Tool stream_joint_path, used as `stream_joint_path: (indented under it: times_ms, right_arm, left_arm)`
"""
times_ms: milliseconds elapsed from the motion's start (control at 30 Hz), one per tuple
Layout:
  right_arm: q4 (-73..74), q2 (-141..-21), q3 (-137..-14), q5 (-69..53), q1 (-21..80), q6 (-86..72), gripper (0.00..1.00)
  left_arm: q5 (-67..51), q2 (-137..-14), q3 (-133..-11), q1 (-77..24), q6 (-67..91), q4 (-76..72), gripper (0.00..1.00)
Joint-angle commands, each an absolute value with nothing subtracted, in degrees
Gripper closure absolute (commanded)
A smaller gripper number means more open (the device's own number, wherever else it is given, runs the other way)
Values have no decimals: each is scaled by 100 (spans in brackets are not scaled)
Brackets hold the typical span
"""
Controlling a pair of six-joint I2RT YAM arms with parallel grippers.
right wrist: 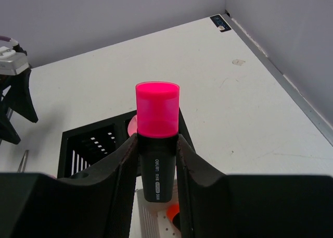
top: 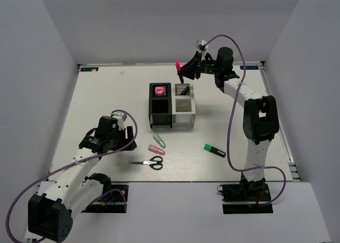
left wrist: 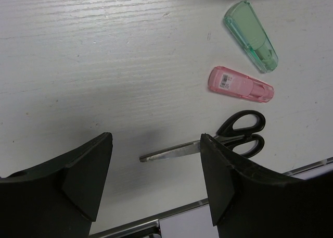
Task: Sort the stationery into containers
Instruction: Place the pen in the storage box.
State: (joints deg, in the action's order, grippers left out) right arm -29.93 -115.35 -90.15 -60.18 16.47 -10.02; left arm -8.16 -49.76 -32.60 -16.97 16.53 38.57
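We log the pink-capped highlighter [right wrist: 157, 110] upright in the right claw [right wrist: 157, 144], above the four slatted boxes [top: 171, 115]. The pink tube [top: 159, 90] stands in the far black box [top: 151, 94]. Lying flat on the tabletop [top: 106, 94] are the green-capped highlighter [top: 214, 150], closed scissors [left wrist: 229, 136], the green capsule [left wrist: 252, 36] and the pink capsule [left wrist: 240, 84].

A white table [top: 106, 94] sits between pale grey walls [top: 32, 67], a black label [top: 88, 69] at its far-left corner.

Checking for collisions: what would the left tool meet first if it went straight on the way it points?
Probably the bare tabletop beyond the scissors, their blade on the table between the fingers of the open left tool; depth unclear.
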Motion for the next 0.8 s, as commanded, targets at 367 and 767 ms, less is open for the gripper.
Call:
stream_joint_path:
  times_ms: [367,767]
  right_arm:
    - [-3385,-11900,-8614,-6240,1591,-651,93]
    - [-2707,-11936,-8473,-6179,1556,211,61]
  left_arm:
    - [-853,-4931,-3340,-1661,1582,3832,21]
    - [-870,-4931,-3349,-1670,1582,3841,21]
